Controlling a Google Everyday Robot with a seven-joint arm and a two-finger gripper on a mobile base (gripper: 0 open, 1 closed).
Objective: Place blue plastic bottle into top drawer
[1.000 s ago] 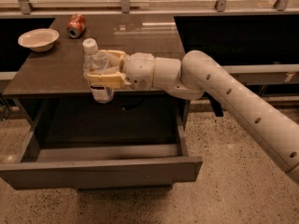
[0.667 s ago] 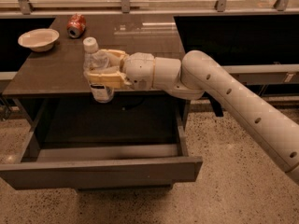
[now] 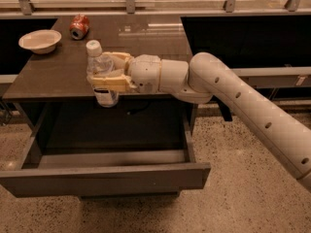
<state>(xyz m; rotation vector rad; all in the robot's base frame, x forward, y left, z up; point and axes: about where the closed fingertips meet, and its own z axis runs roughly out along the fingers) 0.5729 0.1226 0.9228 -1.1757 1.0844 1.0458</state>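
The blue plastic bottle (image 3: 99,69), clear with a white cap and white label, is held upright in my gripper (image 3: 103,72). My gripper is shut on the bottle around its middle. It holds the bottle at the front edge of the dark brown table (image 3: 53,76), above the open top drawer (image 3: 107,176). The drawer is pulled out wide and its grey inside shows no objects. My white arm reaches in from the right.
A crushed red soda can (image 3: 79,26) and a white bowl (image 3: 40,40) sit at the table's back left. A rail and dark counters run behind the table. Speckled floor lies to the right and in front.
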